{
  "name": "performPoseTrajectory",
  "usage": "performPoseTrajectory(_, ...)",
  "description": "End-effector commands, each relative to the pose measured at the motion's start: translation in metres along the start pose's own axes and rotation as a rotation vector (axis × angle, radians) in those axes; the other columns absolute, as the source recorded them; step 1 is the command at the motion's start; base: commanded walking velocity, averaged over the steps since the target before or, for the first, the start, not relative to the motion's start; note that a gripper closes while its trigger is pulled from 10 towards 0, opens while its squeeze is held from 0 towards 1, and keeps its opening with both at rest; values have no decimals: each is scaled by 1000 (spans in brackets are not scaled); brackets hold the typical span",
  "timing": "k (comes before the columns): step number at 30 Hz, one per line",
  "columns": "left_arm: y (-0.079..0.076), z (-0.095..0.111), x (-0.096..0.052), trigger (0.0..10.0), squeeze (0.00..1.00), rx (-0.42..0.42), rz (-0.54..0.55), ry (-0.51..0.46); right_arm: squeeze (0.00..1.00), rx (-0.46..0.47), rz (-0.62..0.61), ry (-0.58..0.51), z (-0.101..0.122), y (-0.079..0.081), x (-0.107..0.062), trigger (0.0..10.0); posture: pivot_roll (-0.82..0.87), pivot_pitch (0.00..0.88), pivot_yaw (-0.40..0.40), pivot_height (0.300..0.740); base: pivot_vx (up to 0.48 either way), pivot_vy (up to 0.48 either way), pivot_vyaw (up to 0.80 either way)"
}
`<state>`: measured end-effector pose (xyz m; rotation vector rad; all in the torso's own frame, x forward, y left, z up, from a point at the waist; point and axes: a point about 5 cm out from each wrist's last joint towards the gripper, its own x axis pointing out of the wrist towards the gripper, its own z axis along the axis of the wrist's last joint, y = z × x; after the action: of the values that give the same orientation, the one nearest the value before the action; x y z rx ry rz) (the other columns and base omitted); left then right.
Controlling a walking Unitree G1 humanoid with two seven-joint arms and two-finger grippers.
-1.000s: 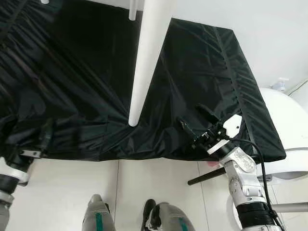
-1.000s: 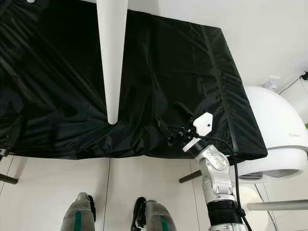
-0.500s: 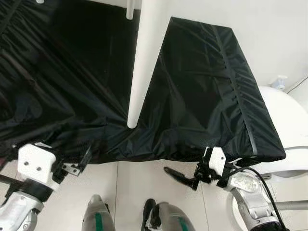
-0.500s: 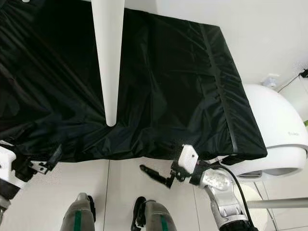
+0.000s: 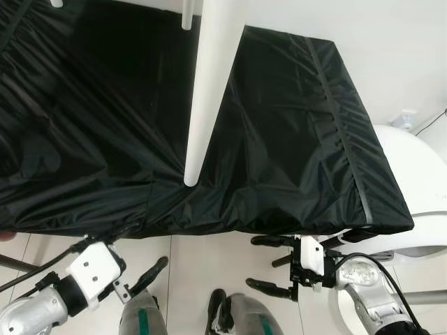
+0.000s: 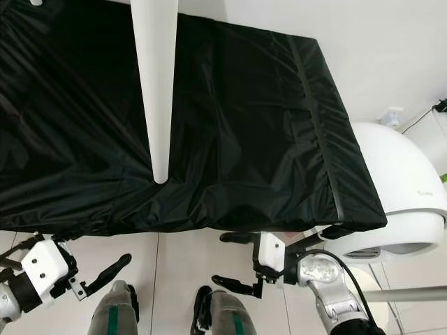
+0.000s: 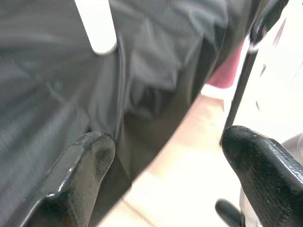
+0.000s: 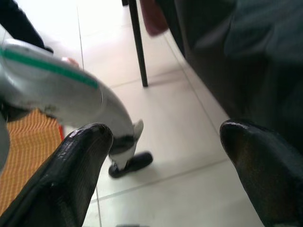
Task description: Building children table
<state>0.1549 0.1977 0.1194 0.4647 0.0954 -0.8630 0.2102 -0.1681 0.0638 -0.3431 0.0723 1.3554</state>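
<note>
both grippers hang spread apart, holding nothing: left gripper (image 5: pixel 140 269) at 7 o'clock, right gripper (image 5: pixel 269 264) at 5, below the white table leg (image 5: pixel 202 98).

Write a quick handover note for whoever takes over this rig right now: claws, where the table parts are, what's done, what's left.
Left claw: open, empty, level with the front edge of the black-covered surface.
Right claw: open, empty, just below that surface's front edge.
White table leg: points toward the camera over the black cover, held by neither claw.
Done: nothing can be confirmed.
Left: grasp the leg and continue assembly.
</note>
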Motion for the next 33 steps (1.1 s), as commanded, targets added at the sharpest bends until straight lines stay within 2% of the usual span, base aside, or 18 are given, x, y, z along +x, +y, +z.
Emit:
performPoseTrajectory(1,-10,-10,0,10000,0,-9,-47,28,0,15,2,49,-11,3,-5,10000,159,193,-147,740,0,0,0)
performPoseTrajectory(4,-17,-26,-3,10000,0,-26,-59,81,0,49,-25,88,-23,2,-7,10000,158,191,-147,740,0,0,0)
performPoseTrajectory(8,-23,-32,-7,10000,0,-46,-56,98,0,65,-35,106,-29,2,-8,10000,161,190,-147,740,0,0,0)
performPoseTrajectory(11,-37,-39,-14,10000,0,-98,-47,123,0,79,-24,147,-38,4,-11,10000,170,187,-153,740,0,0,0)
performPoseTrajectory(12,-37,-39,-14,10000,0,-98,-47,123,0,79,-24,147,-38,4,-11,10000,170,187,-153,740,0,0,0)
performPoseTrajectory(14,-46,-56,-22,10000,0,-141,-33,178,0,95,-24,174,-45,3,-13,10000,170,189,-158,740,0,0,0)
performPoseTrajectory(23,-64,-87,-32,10000,0,-246,20,266,0,139,-64,226,-58,0,-15,10000,176,187,-171,740,0,0,0)
performPoseTrajectory(25,-72,-96,-34,10000,0,-264,25,295,0,177,-83,258,-66,4,-15,10000,181,180,-174,740,0,0,0)
performPoseTrajectory(29,-74,-99,-35,10000,0,-278,27,306,0,191,-93,270,-69,5,-15,10000,181,180,-174,740,0,0,0)
performPoseTrajectory(33,-76,-108,-34,10000,0,-295,47,336,0,247,-132,309,-79,11,-15,10000,183,171,-166,740,0,0,0)
